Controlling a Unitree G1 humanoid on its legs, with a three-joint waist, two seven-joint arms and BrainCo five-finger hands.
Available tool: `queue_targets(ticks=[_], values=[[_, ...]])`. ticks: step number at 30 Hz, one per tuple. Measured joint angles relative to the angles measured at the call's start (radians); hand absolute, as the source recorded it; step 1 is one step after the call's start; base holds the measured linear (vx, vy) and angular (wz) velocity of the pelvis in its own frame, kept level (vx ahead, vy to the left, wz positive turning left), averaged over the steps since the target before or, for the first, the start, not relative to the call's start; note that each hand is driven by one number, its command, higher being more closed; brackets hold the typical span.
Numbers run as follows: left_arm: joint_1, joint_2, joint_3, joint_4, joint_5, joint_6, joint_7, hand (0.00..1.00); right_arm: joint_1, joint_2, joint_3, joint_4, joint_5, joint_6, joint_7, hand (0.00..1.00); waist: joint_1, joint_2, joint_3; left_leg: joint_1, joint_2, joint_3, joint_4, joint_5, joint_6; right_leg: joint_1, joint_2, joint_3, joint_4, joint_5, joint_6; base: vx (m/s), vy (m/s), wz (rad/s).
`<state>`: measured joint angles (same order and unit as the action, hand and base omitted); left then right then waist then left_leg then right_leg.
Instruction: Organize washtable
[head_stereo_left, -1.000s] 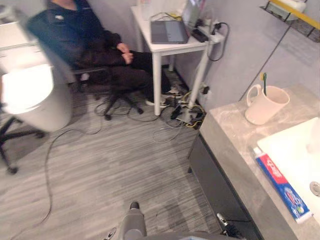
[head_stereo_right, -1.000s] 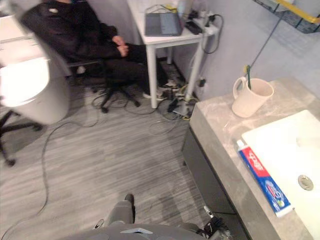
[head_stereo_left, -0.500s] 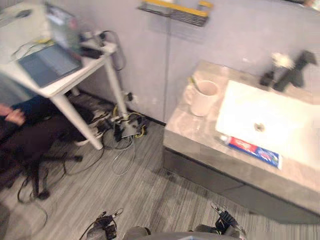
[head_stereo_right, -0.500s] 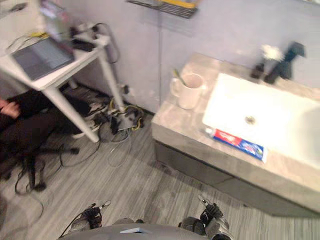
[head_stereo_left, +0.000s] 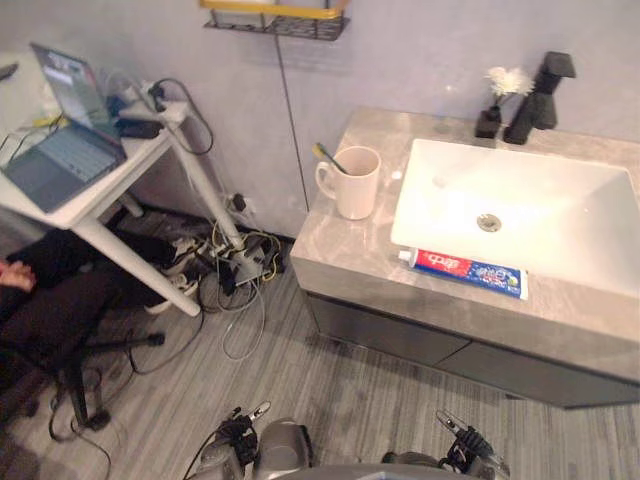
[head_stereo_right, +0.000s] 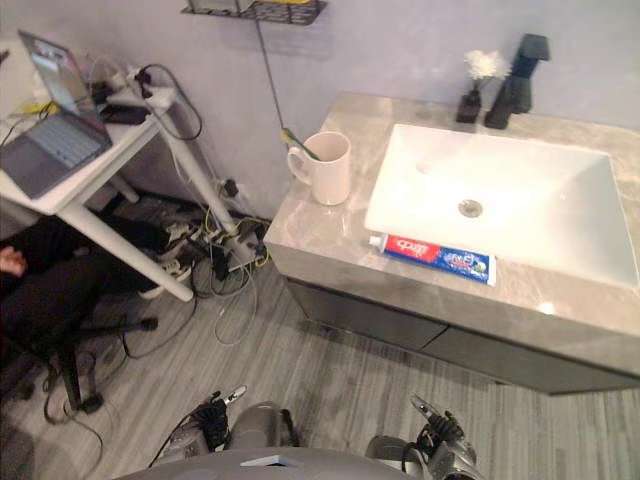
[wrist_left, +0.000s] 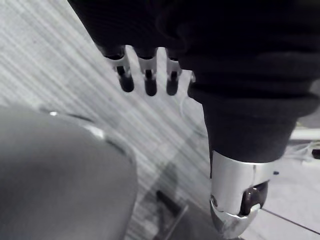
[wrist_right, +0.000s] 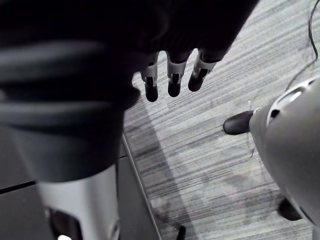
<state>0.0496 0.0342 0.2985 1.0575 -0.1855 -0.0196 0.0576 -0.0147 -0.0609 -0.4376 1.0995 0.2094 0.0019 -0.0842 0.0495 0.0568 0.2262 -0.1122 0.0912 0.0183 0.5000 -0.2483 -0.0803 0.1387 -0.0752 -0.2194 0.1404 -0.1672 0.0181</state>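
Spanning the right half of the head view: grey stone washtable (head_stereo_left: 345, 250) w/ white sink (head_stereo_left: 540, 190) set in it. White desk (head_stereo_left: 90, 205) w/ open laptop (head_stereo_left: 55, 165) sits upper left. On the counter: toothpaste box (head_stereo_left: 465, 272) flat along sink's front edge, mug (head_stereo_left: 352, 185) left of sink w/ toothbrush (head_stereo_left: 328, 157) inside, black tap (head_stereo_left: 540, 95) at back. Left hand (wrist_left: 149, 80) & right hand (wrist_right: 172, 80) hang over the floor (wrist_right: 225, 70), fingers straight, nothing held.

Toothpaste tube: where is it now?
Left eye view: toothpaste tube lies flat on the countertop along the sink's front edge, right of the mug.
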Motion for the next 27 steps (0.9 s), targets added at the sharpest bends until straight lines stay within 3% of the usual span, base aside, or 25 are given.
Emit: queue_targets(ticks=[1, 5, 10, 12, 21, 22, 24, 27], values=[[0.022, -0.003, 0.009, 0.007, 0.007, 0.005, -0.001, 0.00, 0.000, -0.006, 0.009, -0.003, -0.016, -0.001, 0.009, 0.00, 0.005, 0.022, -0.011, 0.024, -0.002, -0.058, -0.110, 0.015, 0.005, -0.022, 0.025, 0.052, 0.015, -0.006, 0.015, -0.12, 0.171, -1.13], [0.060, 0.003, 0.057, 0.022, 0.019, 0.016, 0.003, 0.00, 0.040, 0.014, 0.027, -0.008, -0.037, 0.002, 0.020, 0.00, 0.009, -0.028, -0.044, 0.096, -0.035, 0.035, -0.217, 0.043, 0.033, -0.038, -0.013, 0.145, 0.007, 0.010, 0.044, 0.00, 0.139, -0.60], [0.070, 0.001, 0.049, 0.044, 0.060, 0.016, 0.004, 0.00, 0.068, 0.009, 0.038, -0.008, -0.043, 0.001, 0.027, 0.00, -0.005, -0.028, -0.102, 0.166, -0.071, 0.111, -0.347, 0.088, 0.053, -0.055, -0.045, 0.217, -0.028, 0.029, 0.072, 0.08, 0.097, -0.43], [0.064, 0.002, 0.039, 0.044, 0.066, 0.016, 0.004, 0.00, 0.072, 0.009, 0.032, -0.007, -0.043, 0.001, 0.031, 0.00, -0.013, -0.022, -0.112, 0.175, -0.079, 0.113, -0.352, 0.095, 0.056, -0.056, -0.050, 0.218, -0.037, 0.033, 0.076, 0.12, 0.056, -0.10], [0.029, 0.014, 0.013, 0.042, 0.054, -0.002, -0.001, 0.00, 0.074, 0.018, -0.006, 0.012, -0.054, 0.006, 0.042, 0.00, -0.002, -0.050, -0.124, 0.179, -0.072, 0.138, -0.374, 0.095, 0.056, -0.052, -0.038, 0.242, -0.091, 0.068, 0.065, 0.05, 0.019, -0.10], [0.029, 0.017, 0.013, 0.043, 0.054, -0.004, -0.001, 0.00, 0.074, 0.020, -0.006, 0.012, -0.053, 0.007, 0.042, 0.00, 0.000, -0.065, -0.115, 0.183, -0.071, 0.148, -0.375, 0.095, 0.056, -0.060, -0.036, 0.258, -0.080, 0.069, 0.065, -0.02, 0.015, -0.29], [0.029, 0.018, 0.013, 0.043, 0.054, -0.004, -0.002, 0.00, 0.072, 0.022, -0.004, 0.010, -0.051, 0.007, 0.043, 0.00, 0.003, -0.066, -0.111, 0.186, -0.063, 0.174, -0.373, 0.093, 0.059, -0.105, -0.027, 0.278, -0.012, 0.068, 0.064, -0.04, 0.019, -0.45], [0.020, 0.023, 0.016, 0.037, 0.054, -0.002, -0.004, 0.00, 0.062, 0.028, 0.003, -0.013, -0.039, 0.002, 0.045, 0.00, 0.005, -0.063, -0.076, 0.183, -0.032, 0.211, -0.339, 0.083, 0.069, -0.253, 0.007, 0.290, 0.280, 0.068, 0.062, -0.18, 0.006, -0.42]])
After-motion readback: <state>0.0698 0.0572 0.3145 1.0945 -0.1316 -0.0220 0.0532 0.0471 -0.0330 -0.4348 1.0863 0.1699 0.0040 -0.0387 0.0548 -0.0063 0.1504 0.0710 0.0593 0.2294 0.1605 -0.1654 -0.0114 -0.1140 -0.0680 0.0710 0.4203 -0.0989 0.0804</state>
